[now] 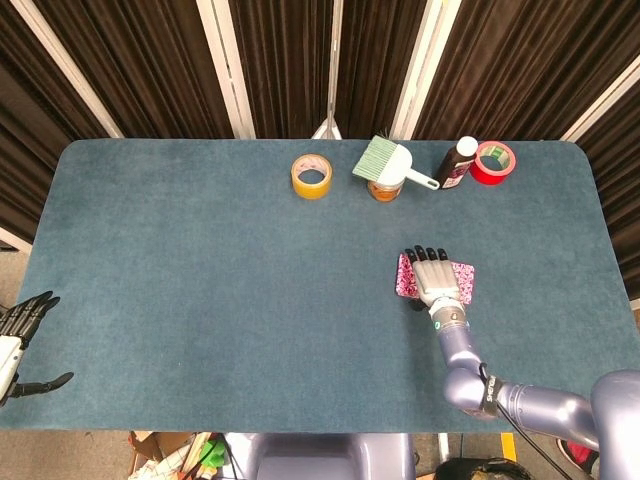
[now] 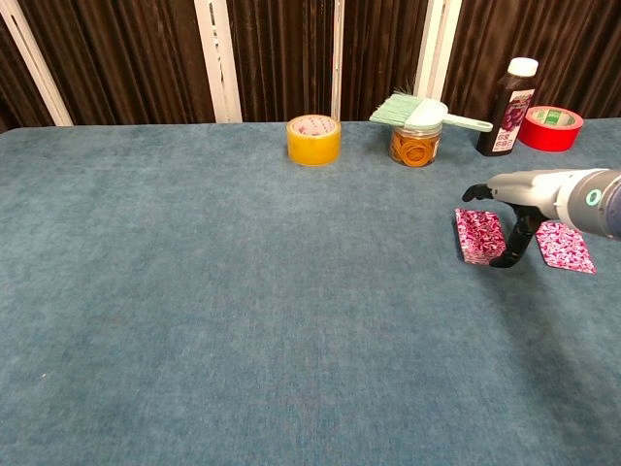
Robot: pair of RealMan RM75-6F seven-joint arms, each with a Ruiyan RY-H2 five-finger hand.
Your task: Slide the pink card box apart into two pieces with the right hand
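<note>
The pink card box lies in two pieces on the blue table. The left piece (image 1: pixel 404 276) (image 2: pixel 477 235) sits partly under my right hand (image 1: pixel 433 277) (image 2: pixel 521 202). That hand hovers flat over it with its fingers stretched toward the back, and its thumb comes down at the piece's right edge. The right piece (image 1: pixel 463 281) (image 2: pixel 564 245) lies partly under the right side of the hand, a small gap away from the left piece. My left hand (image 1: pixel 22 335) hangs off the table's near left corner with its fingers apart and nothing in it.
Along the far edge stand a yellow tape roll (image 1: pixel 312 176) (image 2: pixel 313 139), a jar topped by a green brush (image 1: pixel 385 167) (image 2: pixel 415 128), a dark bottle (image 1: pixel 458 162) (image 2: pixel 507 94) and a red tape roll (image 1: pixel 492 161) (image 2: pixel 550 127).
</note>
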